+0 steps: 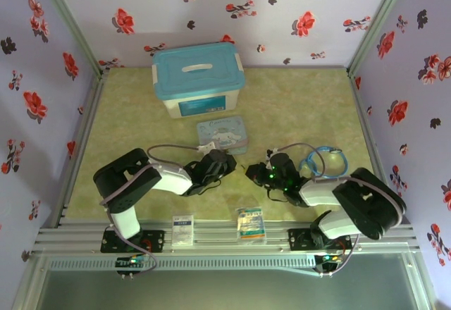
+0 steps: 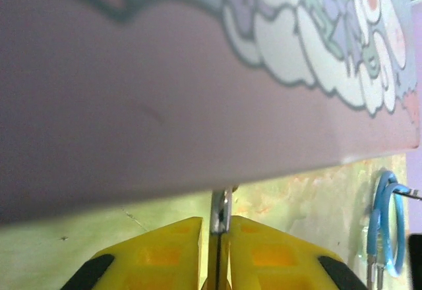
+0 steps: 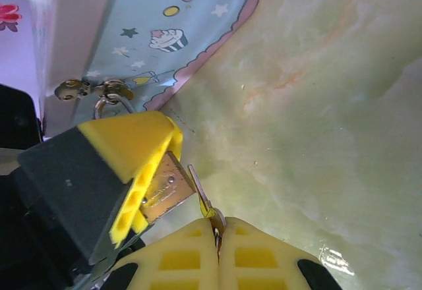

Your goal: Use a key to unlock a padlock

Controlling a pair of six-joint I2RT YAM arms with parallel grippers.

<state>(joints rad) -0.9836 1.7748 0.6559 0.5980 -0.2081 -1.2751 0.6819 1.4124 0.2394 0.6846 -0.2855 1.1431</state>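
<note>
Brass padlock point(image 3: 165, 186) clamped in the left pincer point(image 2: 216, 234), key point(image 3: 200, 190) tip just beside its body.
Padlock at the edge of the light-blue cartoon tin point(image 3: 151, 33), lid closed, shackle up by the tin's latch point(image 3: 72, 91). Thin key pinched between the pressed-together pads of the right pincer point(image 3: 217, 237). Behind, on the green surface point(image 3: 330, 105), a blue-lidded storage box point(image 1: 199, 79), lid on, contents hidden.

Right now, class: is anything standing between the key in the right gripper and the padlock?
Nothing visible does: the key, pinched in the right gripper, points at the padlock held by the left gripper.
</note>
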